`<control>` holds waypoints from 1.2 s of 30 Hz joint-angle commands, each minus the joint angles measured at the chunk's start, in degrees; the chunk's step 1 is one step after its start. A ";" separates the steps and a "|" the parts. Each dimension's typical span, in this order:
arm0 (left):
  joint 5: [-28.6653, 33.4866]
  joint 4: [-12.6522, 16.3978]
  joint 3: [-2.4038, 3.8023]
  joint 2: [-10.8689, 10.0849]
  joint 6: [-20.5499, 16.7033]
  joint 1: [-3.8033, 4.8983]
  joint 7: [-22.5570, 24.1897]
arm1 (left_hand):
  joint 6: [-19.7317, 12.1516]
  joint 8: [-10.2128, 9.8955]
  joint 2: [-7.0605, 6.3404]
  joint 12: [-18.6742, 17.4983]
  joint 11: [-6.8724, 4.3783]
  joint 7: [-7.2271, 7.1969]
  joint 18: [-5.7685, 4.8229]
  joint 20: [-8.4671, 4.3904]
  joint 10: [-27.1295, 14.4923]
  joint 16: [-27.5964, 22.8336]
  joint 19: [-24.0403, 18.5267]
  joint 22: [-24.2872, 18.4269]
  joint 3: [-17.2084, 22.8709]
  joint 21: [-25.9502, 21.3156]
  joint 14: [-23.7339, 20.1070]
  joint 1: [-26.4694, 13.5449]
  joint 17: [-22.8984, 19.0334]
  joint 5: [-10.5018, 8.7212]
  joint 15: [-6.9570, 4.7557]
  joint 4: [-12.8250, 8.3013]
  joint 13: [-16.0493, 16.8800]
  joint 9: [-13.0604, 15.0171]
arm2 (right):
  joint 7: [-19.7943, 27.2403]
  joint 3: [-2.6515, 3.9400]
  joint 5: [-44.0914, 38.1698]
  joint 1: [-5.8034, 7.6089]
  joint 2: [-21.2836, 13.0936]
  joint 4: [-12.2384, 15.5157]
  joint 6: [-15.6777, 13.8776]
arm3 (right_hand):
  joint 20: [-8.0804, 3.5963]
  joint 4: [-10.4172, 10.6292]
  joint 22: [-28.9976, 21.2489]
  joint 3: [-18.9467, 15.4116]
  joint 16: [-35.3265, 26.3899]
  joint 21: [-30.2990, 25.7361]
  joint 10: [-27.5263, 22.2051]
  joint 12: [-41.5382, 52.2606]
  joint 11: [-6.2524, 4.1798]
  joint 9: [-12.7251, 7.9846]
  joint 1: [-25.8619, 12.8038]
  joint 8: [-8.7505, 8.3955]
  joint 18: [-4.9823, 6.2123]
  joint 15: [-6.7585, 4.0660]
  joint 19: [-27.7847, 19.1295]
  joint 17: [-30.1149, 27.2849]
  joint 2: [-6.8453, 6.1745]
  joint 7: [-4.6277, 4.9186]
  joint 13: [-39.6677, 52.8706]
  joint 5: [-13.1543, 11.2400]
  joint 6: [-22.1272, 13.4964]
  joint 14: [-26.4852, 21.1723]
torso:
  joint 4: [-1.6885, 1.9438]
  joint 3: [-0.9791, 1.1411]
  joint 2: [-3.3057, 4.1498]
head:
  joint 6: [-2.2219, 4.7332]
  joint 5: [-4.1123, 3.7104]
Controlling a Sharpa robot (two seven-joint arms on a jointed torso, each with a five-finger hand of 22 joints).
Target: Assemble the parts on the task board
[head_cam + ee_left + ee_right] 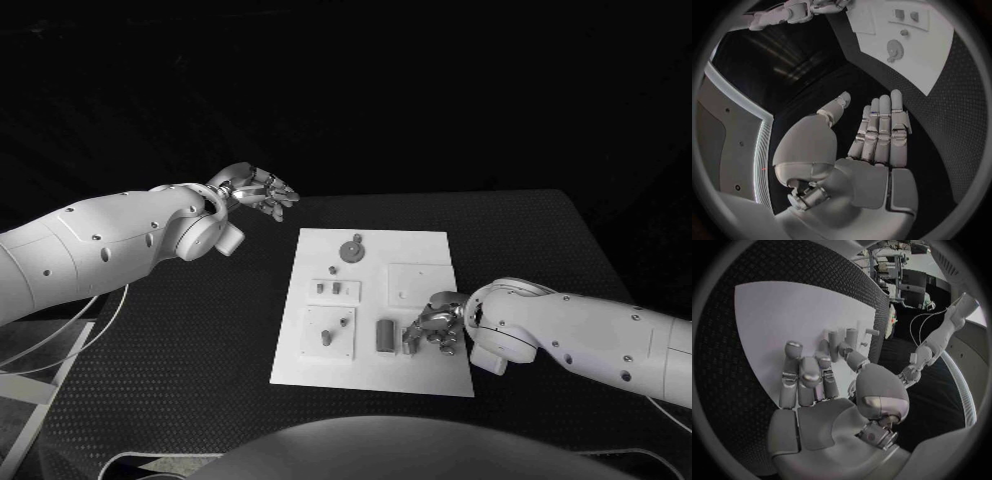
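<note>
White and flat, the task board (378, 310) lies in the middle of the black table (188, 330), with small grey parts on it: a dark upright block (384, 336) just beside the fingers of the right robot hand (433, 328), a round disc piece (352, 247) at the board's far end nearer the left robot hand (257, 190), and small pegs (335, 289) between the two.

The step in hand looks like setting a held part into its place at the board's near right corner. The right robot hand hangs low over the board with its fingers (807, 372) side by side and curled down, with the small standing pieces (848, 337) off to the thumb's side. I cannot tell whether the fingertips touch the board or any piece; a small block is between the thumb and index finger. The next move likely calls for seating the piece neatly and letting it go without knocking its neighbours.

The left robot hand is raised off the board, beyond its far left corner, palm flat, fingers straight, holding nothing.
</note>
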 commanded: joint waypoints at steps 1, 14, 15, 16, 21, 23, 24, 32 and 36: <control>0.28 0.06 0.02 0.11 0.67 0.04 0.37 | -0.29 0.38 0.13 0.18 -0.03 0.05 1.10 -0.09 -0.52 -0.30 0.40 -0.09 0.01 0.28 0.35 -0.05 0.09 0.23 0.17 0.34 -0.08 -0.05 | 1.20 0.01 0.60 -0.13 0.32 0.47 0.86 | 0.01 0.38 0.56 0.07 0.09 -0.19 -0.07 0.18 0.12 -0.11 -0.08 -0.13 1.40 -0.24 0.28 -0.06 -0.35 0.73 -0.06 0.09 -0.57 0.01 | 0.00 0.00 0.01 | 0.01 -0.02; 0.28 0.06 0.02 0.14 0.70 0.04 0.39 | -0.29 0.38 0.13 0.19 -0.03 0.05 1.10 -0.09 -0.53 -0.34 0.40 -0.11 0.00 0.28 0.35 -0.05 0.13 0.23 0.17 0.37 -0.09 -0.06 | 2.29 0.01 0.61 -0.13 0.16 0.66 0.19 | 0.01 1.38 0.52 0.21 0.07 -0.39 -0.08 0.21 0.16 -0.29 -1.38 -0.18 1.40 -0.21 0.43 -0.17 -1.67 0.76 -0.12 0.09 -0.60 0.06 | 0.01 0.00 0.01 | 0.01 0.15; 0.28 0.06 0.02 0.13 0.68 0.04 0.39 | -0.29 0.38 0.13 0.20 -0.03 0.05 1.10 -0.09 -0.53 -0.34 0.40 -0.11 0.00 0.28 0.35 -0.04 0.14 0.23 0.17 0.37 -0.09 -0.06 | 2.36 0.01 0.61 -0.13 0.08 0.73 0.21 | 0.00 1.57 0.51 0.25 0.07 -0.41 -0.08 0.21 0.16 -0.31 -1.55 -0.19 1.40 -0.21 0.45 -0.18 -1.84 0.76 -0.13 0.09 -0.60 0.06 | 0.01 0.00 0.02 | 0.01 0.15; 0.28 0.06 0.02 0.13 0.68 0.04 0.39 | -0.29 0.38 0.13 0.20 -0.03 0.05 1.10 -0.09 -0.53 -0.35 0.40 -0.11 0.00 0.28 0.35 -0.04 0.14 0.23 0.17 0.38 -0.09 -0.06 | 2.38 0.01 0.61 -0.13 0.02 0.78 0.18 | -0.02 1.72 0.51 0.29 0.07 -0.43 -0.07 0.22 0.15 -0.33 -1.68 -0.19 1.40 -0.22 0.48 -0.19 -2.03 0.76 -0.14 0.09 -0.60 0.07 | 0.01 0.00 0.02 | 0.01 0.14; 0.28 0.03 0.02 0.12 0.66 0.04 0.40 | -0.29 0.38 0.12 0.20 -0.03 0.05 1.10 -0.09 -0.53 -0.36 0.39 -0.11 0.00 0.28 0.36 -0.04 0.15 0.23 0.17 0.38 -0.10 -0.06 | 2.51 0.02 0.61 -0.13 -0.29 0.99 -0.03 | -0.07 2.48 0.51 0.42 0.07 -0.53 -0.08 0.25 0.13 -0.40 -2.45 -0.17 1.40 -0.24 0.55 -0.24 -3.20 0.74 -0.17 0.09 -0.56 0.08 | 0.03 -0.01 0.01 | 0.01 0.20; 0.28 0.04 0.02 0.13 0.68 0.04 0.41 | -0.29 0.38 0.12 0.20 -0.03 0.05 1.10 -0.10 -0.53 -0.36 0.39 -0.11 0.00 0.28 0.36 -0.03 0.16 0.23 0.17 0.38 -0.10 -0.06 | 2.52 0.02 0.61 -0.13 -0.32 0.94 0.05 | -0.11 3.13 0.51 0.65 0.06 -0.59 -0.08 0.25 0.11 -0.44 -2.84 -0.15 1.40 -0.26 0.61 -0.27 -3.94 0.71 -0.20 0.08 -0.54 0.08 | 0.02 -0.02 0.01 | 0.01 0.17; 0.28 0.06 0.02 0.13 0.68 0.04 0.41 | -0.29 0.38 0.12 0.20 -0.03 0.05 1.10 -0.10 -0.53 -0.37 0.39 -0.11 0.00 0.28 0.36 -0.03 0.16 0.23 0.17 0.38 -0.10 -0.06 | 2.52 0.02 0.61 -0.13 -0.32 0.94 0.07 | -0.14 3.37 0.51 0.78 0.06 -0.62 -0.07 0.26 0.10 -0.46 -2.93 -0.15 1.40 -0.27 0.63 -0.29 -4.21 0.71 -0.21 0.09 -0.53 0.08 | 0.02 -0.02 0.02 | 0.01 0.18; 0.28 0.06 0.02 0.12 0.72 0.04 0.40 | -0.30 0.39 0.12 0.21 -0.03 0.05 1.10 -0.10 -0.53 -0.38 0.39 -0.12 0.00 0.28 0.37 -0.01 0.18 0.23 0.17 0.38 -0.10 -0.06 | 2.57 0.02 0.61 -0.13 -0.39 0.91 0.52 | -0.25 4.50 0.53 1.47 0.08 -0.70 -0.05 0.29 0.08 -0.52 -3.02 -0.13 1.40 -0.29 0.76 -0.34 -5.38 0.69 -0.25 0.09 -0.54 0.12 | -0.02 -0.01 0.01 | 0.01 0.32; 0.28 0.03 0.02 0.09 0.72 0.04 0.40 | -0.29 0.39 0.12 0.21 -0.03 0.05 1.10 -0.10 -0.53 -0.39 0.39 -0.12 0.00 0.28 0.37 0.00 0.19 0.23 0.16 0.38 -0.11 -0.07 | 2.59 0.02 0.60 -0.13 -0.50 0.94 0.53 | -0.26 4.60 0.54 1.56 0.08 -0.71 -0.05 0.29 0.08 -0.53 -2.99 -0.12 1.40 -0.29 0.78 -0.34 -5.41 0.69 -0.26 0.09 -0.54 0.12 | -0.01 0.01 0.00 | 0.01 0.39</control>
